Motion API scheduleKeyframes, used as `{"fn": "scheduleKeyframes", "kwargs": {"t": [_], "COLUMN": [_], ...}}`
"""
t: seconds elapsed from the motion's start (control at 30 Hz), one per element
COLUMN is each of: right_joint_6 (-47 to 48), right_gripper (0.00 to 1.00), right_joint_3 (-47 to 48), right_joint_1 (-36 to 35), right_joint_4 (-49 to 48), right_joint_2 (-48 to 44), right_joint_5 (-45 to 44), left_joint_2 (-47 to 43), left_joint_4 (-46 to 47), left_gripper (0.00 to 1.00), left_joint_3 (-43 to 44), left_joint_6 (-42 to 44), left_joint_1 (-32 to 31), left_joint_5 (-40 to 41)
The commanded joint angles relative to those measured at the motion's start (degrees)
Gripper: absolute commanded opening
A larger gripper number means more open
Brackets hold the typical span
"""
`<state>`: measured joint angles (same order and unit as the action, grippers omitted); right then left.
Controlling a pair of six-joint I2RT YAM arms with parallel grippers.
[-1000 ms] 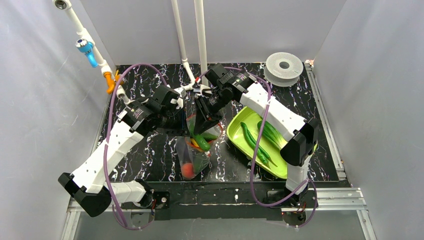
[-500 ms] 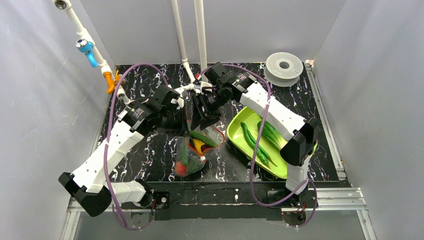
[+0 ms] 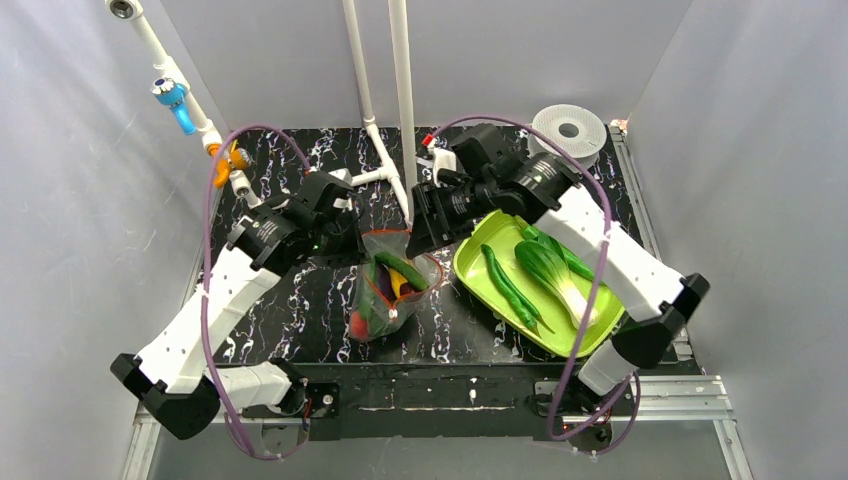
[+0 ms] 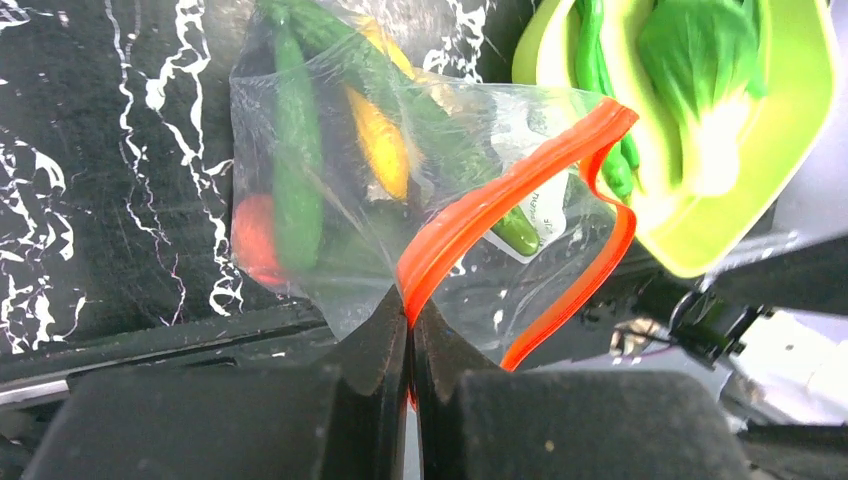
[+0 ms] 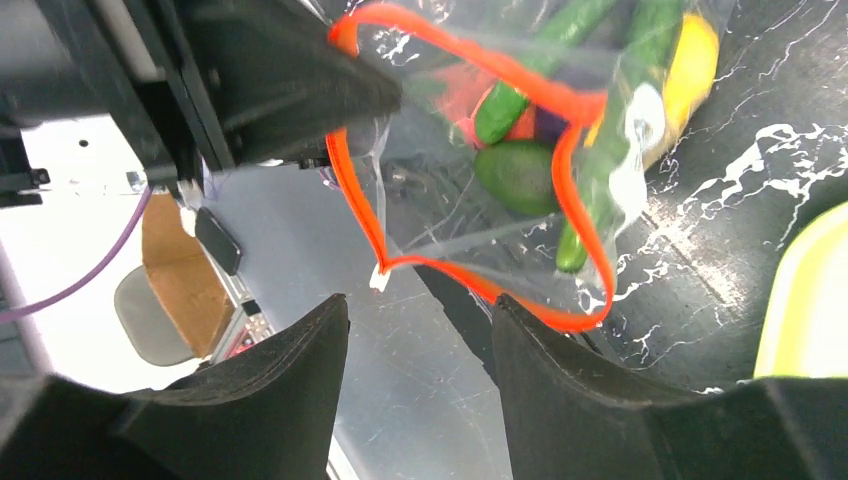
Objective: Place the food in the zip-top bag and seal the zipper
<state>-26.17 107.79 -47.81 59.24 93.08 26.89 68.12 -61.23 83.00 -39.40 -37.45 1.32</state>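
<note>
The clear zip-top bag hangs mouth-up between the arms. My left gripper is shut on its red-orange zipper at one end. The rest of the strip gapes in a wide loop. Inside the bag lies the food: a red tomato, a yellow piece and long green vegetables. My right gripper stands open and empty, just back from the zipper loop. In the top view the left gripper and the right gripper flank the bag's mouth.
A lime-green tray to the right of the bag holds a bok choy and long green beans. A grey spool sits at the back right. White poles rise behind the bag.
My right gripper has opened and drawn back up and to the right from the bag's mouth. The green vegetable at the mouth has dropped inside. The left gripper's hold is unchanged.
</note>
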Motion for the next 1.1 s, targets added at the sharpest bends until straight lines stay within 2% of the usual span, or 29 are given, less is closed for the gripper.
{"fn": "scheduleKeyframes", "kwargs": {"t": [0.0,0.13,0.3,0.5,0.63,0.8,0.87,0.93,1.07], "right_joint_6": [1.45,1.46,2.25,1.96,0.27,-0.59,0.82,2.64,5.83], "right_gripper": [0.62,0.64,0.65,0.65,0.66,0.66,0.63,0.59,0.56], "right_joint_3": [-5.86,-14.69,-30.23,-43.65,-50.69,-55.69,-55.99,-55.83,-55.47], "right_joint_1": [-2.72,-6.95,-10.60,-14.76,-17.40,-17.66,-17.86,-18.01,-18.11], "right_joint_4": [-7.66,-15.70,-30.75,-45.05,-53.51,-61.45,-64.09,-65.76,-69.42], "right_joint_2": [-6.66,-12.46,-18.73,-21.62,-24.40,-24.66,-23.39,-21.68,-19.16], "right_joint_5": [-4.46,-10.90,-18.35,-22.02,-24.37,-26.62,-27.49,-31.04,-37.47], "left_joint_2": [-4.92,-8.35,-15.18,-22.10,-22.48,-22.79,-23.70,-24.51,-25.33], "left_joint_4": [1.02,3.78,11.51,20.01,21.05,22.69,23.91,23.40,23.09], "left_gripper": [0.00,0.00,0.00,0.00,0.00,0.00,0.00,0.00,0.00], "left_joint_3": [1.98,-1.32,-12.21,-23.17,-25.41,-26.90,-28.39,-29.13,-29.41], "left_joint_6": [-10.33,-17.80,-27.66,-40.59,-50.93,-56.95,-58.90,-61.15,-63.26], "left_joint_1": [0.69,1.00,1.09,1.15,1.24,1.24,1.24,1.31,1.28], "left_joint_5": [9.95,13.24,16.58,21.31,19.84,17.67,18.23,19.13,19.25]}}
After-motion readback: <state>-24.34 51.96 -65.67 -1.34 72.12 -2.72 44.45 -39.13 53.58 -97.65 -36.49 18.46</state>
